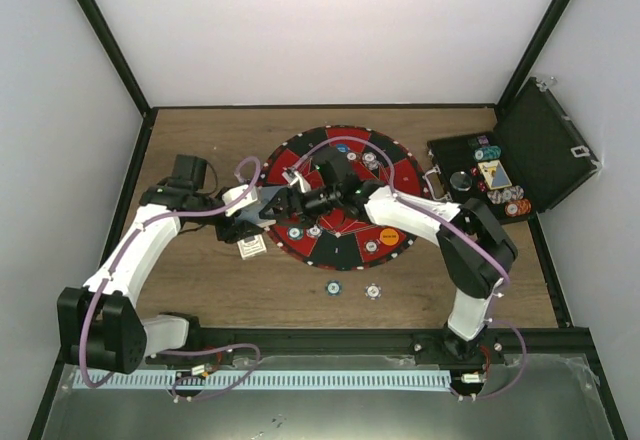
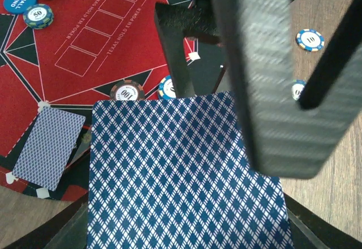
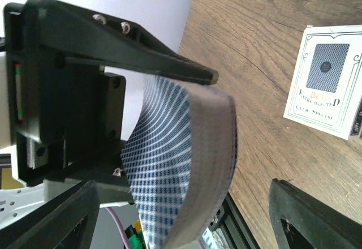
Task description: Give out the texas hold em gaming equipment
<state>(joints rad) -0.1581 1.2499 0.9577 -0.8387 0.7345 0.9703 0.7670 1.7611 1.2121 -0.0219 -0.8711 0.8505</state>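
My left end effector (image 1: pixel 265 205) grips bowed blue-backed cards (image 2: pixel 181 175); my right end effector (image 3: pixel 186 206) gapes wide around them. Beyond, the mat (image 2: pixel 85 51) reads "Texas Hold Em Poker", a disc (image 2: pixel 17 0) "Small Blind".

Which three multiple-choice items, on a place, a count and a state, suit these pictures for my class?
1. Where is the white cardboard card box? A on the wooden table beside the round red-and-black mat; B at that mat's centre; C on its far edge.
2. How many small round striped chips lie on bare wood near the mat? A none; B two; C five.
3. The left jaws are: A open, empty; B shut on a chip; C shut on a stack of blue diamond-backed playing cards.
Key: 1 A, it rests on wood; 2 B, a dark one and a white one; 3 C, the stack bows between them.
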